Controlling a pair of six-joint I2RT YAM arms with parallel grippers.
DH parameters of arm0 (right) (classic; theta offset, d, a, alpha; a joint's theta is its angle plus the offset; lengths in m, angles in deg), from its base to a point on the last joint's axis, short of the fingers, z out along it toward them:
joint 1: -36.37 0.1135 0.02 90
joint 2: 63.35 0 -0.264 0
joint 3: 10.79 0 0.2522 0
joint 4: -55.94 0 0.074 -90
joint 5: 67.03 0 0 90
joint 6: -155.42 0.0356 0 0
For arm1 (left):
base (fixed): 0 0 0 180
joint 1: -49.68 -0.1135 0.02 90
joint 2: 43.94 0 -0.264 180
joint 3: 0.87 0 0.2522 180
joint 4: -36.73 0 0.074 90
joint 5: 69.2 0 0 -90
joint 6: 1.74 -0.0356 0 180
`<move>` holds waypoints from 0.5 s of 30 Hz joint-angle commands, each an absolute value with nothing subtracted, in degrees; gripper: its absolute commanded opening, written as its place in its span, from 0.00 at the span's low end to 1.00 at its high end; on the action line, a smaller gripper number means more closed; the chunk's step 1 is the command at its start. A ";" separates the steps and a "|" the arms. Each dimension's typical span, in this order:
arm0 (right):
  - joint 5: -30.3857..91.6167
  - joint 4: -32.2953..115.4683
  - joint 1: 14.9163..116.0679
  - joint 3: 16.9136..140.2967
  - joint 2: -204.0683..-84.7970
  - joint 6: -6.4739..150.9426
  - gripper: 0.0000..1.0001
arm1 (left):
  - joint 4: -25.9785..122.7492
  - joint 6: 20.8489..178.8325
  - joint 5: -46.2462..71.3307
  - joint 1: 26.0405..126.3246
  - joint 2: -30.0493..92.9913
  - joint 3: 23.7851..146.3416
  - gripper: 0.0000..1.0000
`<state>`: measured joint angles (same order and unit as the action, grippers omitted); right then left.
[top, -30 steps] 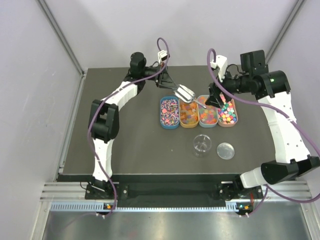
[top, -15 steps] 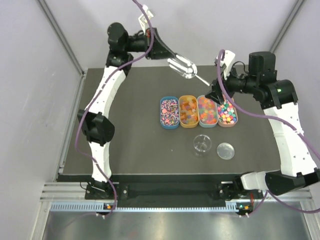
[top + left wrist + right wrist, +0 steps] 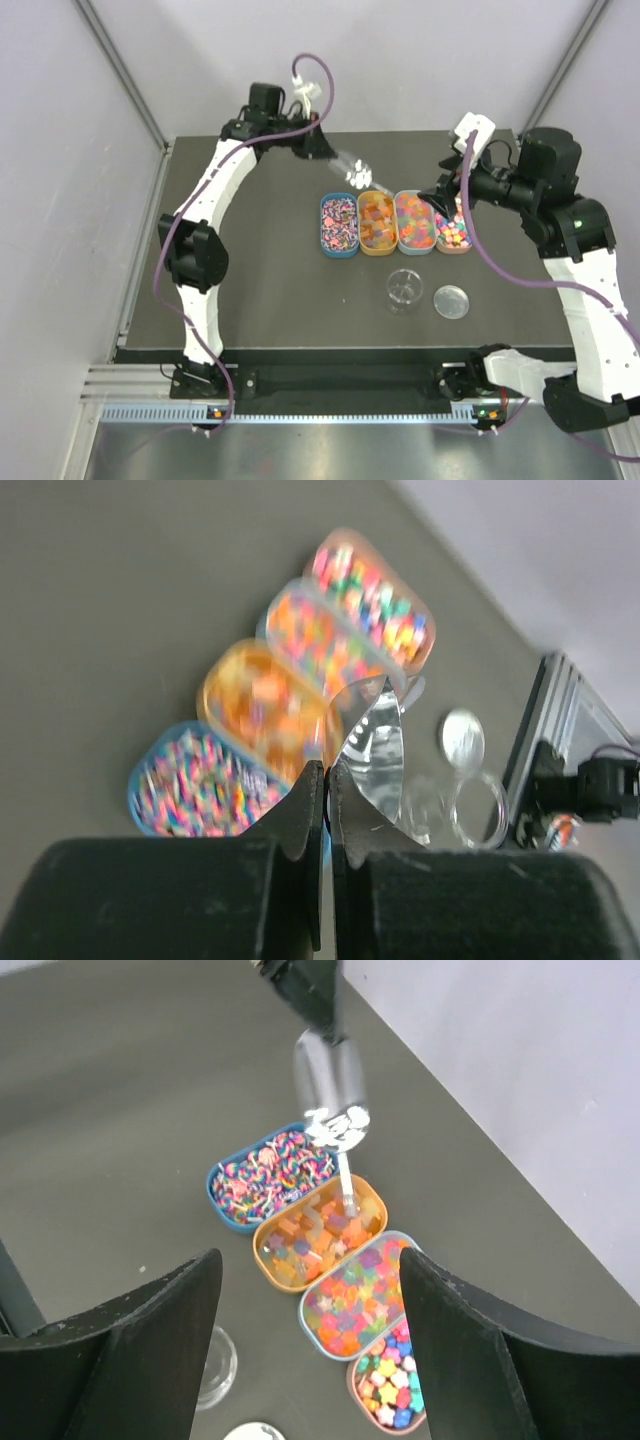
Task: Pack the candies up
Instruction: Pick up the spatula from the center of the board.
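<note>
Top external view: left fingers (image 3: 300, 820) clench the scoop (image 3: 356, 172) over the candies (image 3: 378, 222), seemingly to pass it across; right fingers (image 3: 150, 1330) hang released, empty.

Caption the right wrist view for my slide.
Open right jaws frame four trays of candies, with the silver scoop held aloft.

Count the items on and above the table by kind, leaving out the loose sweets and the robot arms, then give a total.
Oval trays: 4 (blue, orange, light blue, pink)
Clear jar: 1
Round lid: 1
Metal scoop: 1
Total: 7
</note>
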<state>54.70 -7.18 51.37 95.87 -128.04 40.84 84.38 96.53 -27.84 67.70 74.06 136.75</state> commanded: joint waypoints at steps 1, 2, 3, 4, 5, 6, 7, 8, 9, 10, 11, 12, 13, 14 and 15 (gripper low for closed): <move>55.15 1.91 52.27 88.77 -123.65 40.55 0.72 | 90.74 94.32 -25.16 68.67 69.88 132.26 0.00; 54.27 1.84 52.36 87.62 -123.38 39.76 0.72 | 90.74 94.93 -25.77 68.58 69.71 131.12 0.00; 53.48 1.06 52.54 86.74 -124.25 39.15 0.71 | 89.79 96.77 -28.56 68.41 69.45 130.76 0.00; 53.47 0.09 52.36 86.47 -124.70 38.36 0.70 | 88.47 98.96 -30.85 68.06 69.18 130.06 0.00; 53.56 -0.79 52.45 86.03 -124.87 37.48 0.70 | 84.63 102.90 -34.27 66.05 68.83 125.88 0.00; 53.30 -0.36 52.45 84.72 -124.27 37.56 0.69 | 78.07 118.17 -40.31 64.81 67.26 121.48 0.00; 53.30 0.60 52.45 83.84 -123.39 37.56 0.69 | 50.85 131.02 -49.85 63.58 66.46 115.78 0.00; 53.38 3.39 52.45 82.87 -122.25 37.56 0.69 | 36.74 145.42 -52.04 61.92 65.67 105.55 0.00; 53.38 4.81 52.54 80.78 -120.06 37.65 0.70 | 35.99 150.44 -52.75 61.46 65.14 105.27 0.00; 53.21 6.39 52.45 79.80 -119.00 37.82 0.71 | 42.08 148.49 -53.72 61.20 65.14 105.79 0.00; 52.95 8.15 52.45 79.09 -118.29 38.43 0.71 | 39.96 149.42 -54.42 60.50 65.31 104.92 0.00; 52.77 7.99 52.45 78.65 -117.67 38.87 0.72 | 35.07 155.96 -54.95 60.32 64.96 103.87 0.00; 52.94 7.99 52.45 78.91 -117.76 39.22 0.73 | 33.63 156.37 -55.31 60.14 65.05 103.77 0.00; 53.82 7.21 52.45 79.26 -118.19 39.92 0.73 | 33.44 156.81 -55.57 60.14 65.22 104.38 0.00; 54.26 7.20 52.45 79.96 -118.37 40.28 0.73 | 32.74 157.95 -55.66 60.14 65.40 104.56 0.00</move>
